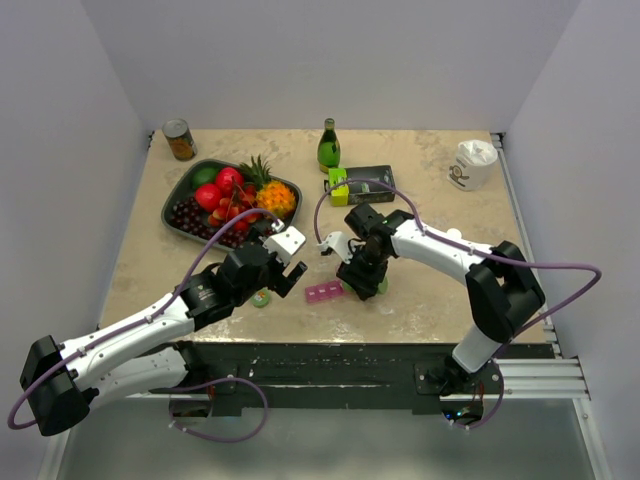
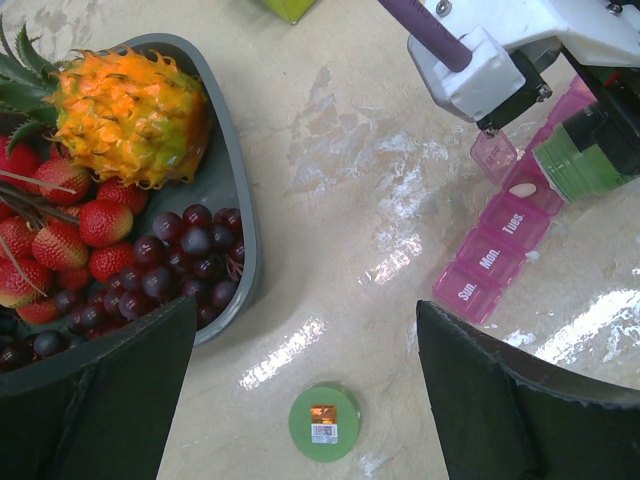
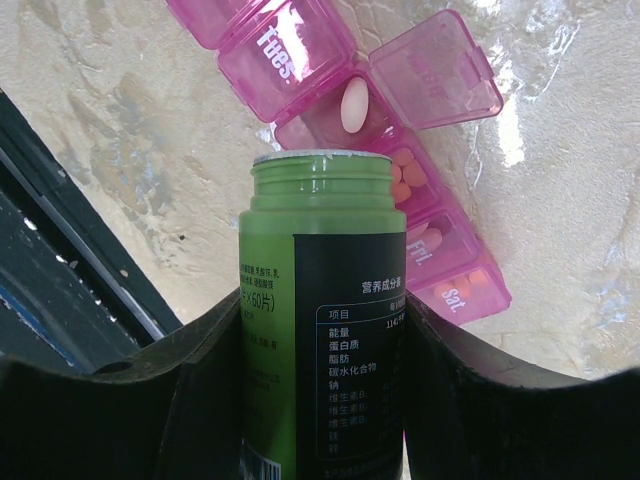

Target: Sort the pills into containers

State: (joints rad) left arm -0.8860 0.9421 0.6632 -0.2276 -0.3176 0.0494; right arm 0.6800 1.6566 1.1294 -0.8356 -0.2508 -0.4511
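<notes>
The pink pill organiser (image 1: pixel 323 293) lies on the table between the arms, in the left wrist view (image 2: pixel 490 258) and the right wrist view (image 3: pixel 290 45). One lid (image 3: pixel 435 70) stands open over a white pill (image 3: pixel 354 105); orange pills (image 3: pixel 405 175) fill the compartments beside it. My right gripper (image 1: pixel 362 276) is shut on an open green bottle (image 3: pixel 320 300), tilted with its mouth over the organiser. My left gripper (image 1: pixel 285 272) is open and empty, its fingers (image 2: pixel 100 400) hovering either side of a green cap (image 2: pixel 324 423) on the table.
A grey tray (image 1: pixel 172 205) of fruit sits at the back left, close to my left gripper (image 2: pixel 305 350). A can (image 1: pixel 180 139), a green glass bottle (image 1: pixel 329 147), a black box (image 1: pixel 368 184) and a white cup (image 1: pixel 471 163) stand along the back.
</notes>
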